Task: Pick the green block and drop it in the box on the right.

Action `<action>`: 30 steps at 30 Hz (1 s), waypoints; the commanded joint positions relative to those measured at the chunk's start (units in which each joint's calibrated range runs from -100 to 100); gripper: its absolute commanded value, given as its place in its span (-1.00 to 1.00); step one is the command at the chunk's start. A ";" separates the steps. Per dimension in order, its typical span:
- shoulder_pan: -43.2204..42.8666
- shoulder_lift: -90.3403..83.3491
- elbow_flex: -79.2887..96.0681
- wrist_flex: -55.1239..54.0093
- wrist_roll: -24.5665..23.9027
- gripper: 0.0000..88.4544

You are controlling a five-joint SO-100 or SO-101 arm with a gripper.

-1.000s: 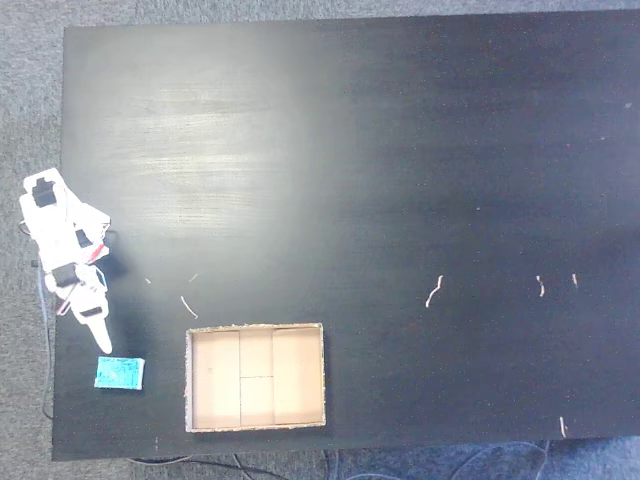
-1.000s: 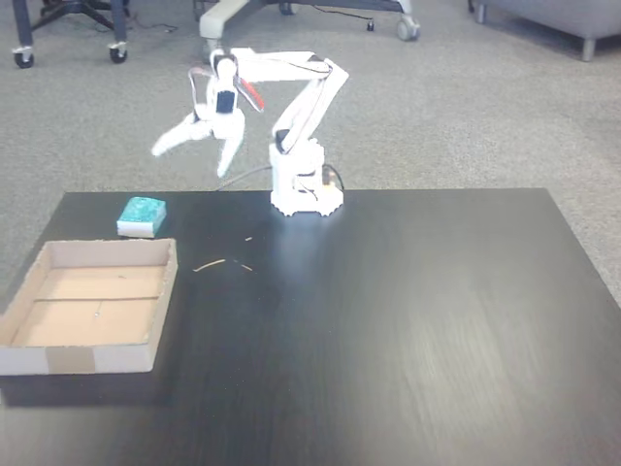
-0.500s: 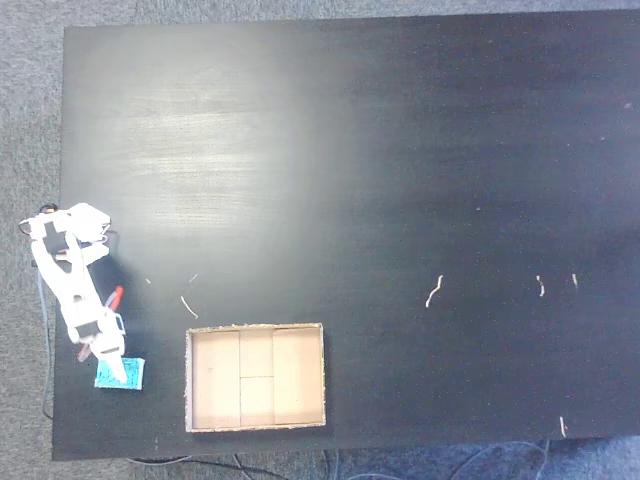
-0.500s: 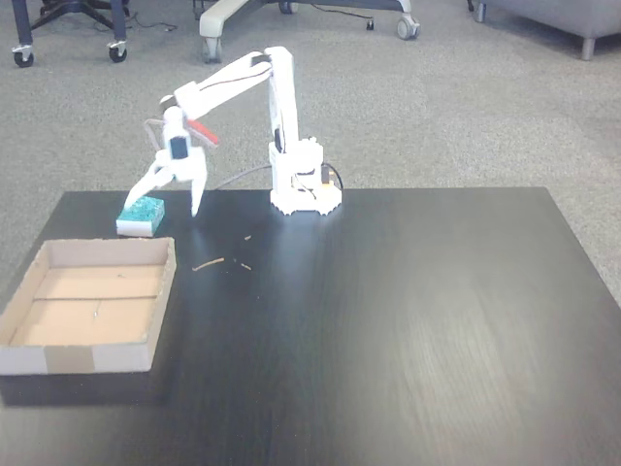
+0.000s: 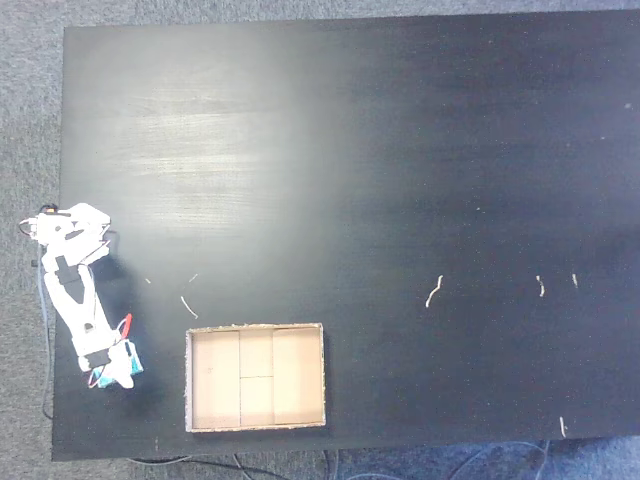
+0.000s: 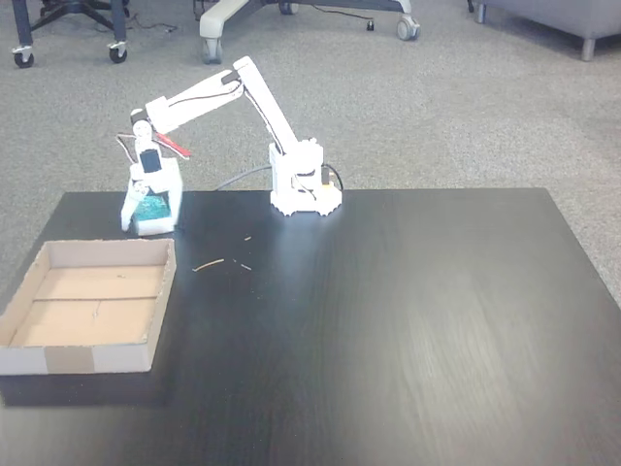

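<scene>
arm: white arm (image 6: 209,92), base (image 6: 304,184) at the far table edge in the front-facing fixed view; reaches out to upper left of that frame, then bends down. In the top-down fixed view it runs along the left edge (image 5: 75,290), lower left of frame.
gripper: gripper (image 6: 150,209) is down at table level over the block, fingers pointing down. In the top-down fixed view it sits at lower left (image 5: 115,370).
jaws: one finger on each side of the block, wide gap, straddling it; cannot tell if they actually press it.
green block: green block (image 6: 152,207) lies on the table between the fingers, upper left of the front-facing frame, just beyond the box's far right corner. Top-down view shows just a teal sliver (image 5: 134,361) beside the gripper, mostly covered.
box: cardboard box (image 6: 21,296) at left of the front-facing frame, open, pale floor with seams. Top-down view: lower centre-left (image 5: 256,331), just right of the gripper, not touching it.
table: black table (image 6: 408,311), glossy; a few pale scraps (image 6: 209,263) lie near the box's far corner, more scraps (image 5: 433,291) at right of the top-down frame.
floor: grey carpet (image 6: 466,107) behind the table, chair wheels (image 6: 117,53) at the top edge.
</scene>
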 commanded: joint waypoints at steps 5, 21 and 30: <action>-0.66 -0.69 2.06 -0.49 1.27 -0.62; -16.82 -30.75 1.79 -25.10 1.32 -0.51; -21.27 6.76 -29.40 -37.90 4.49 -0.49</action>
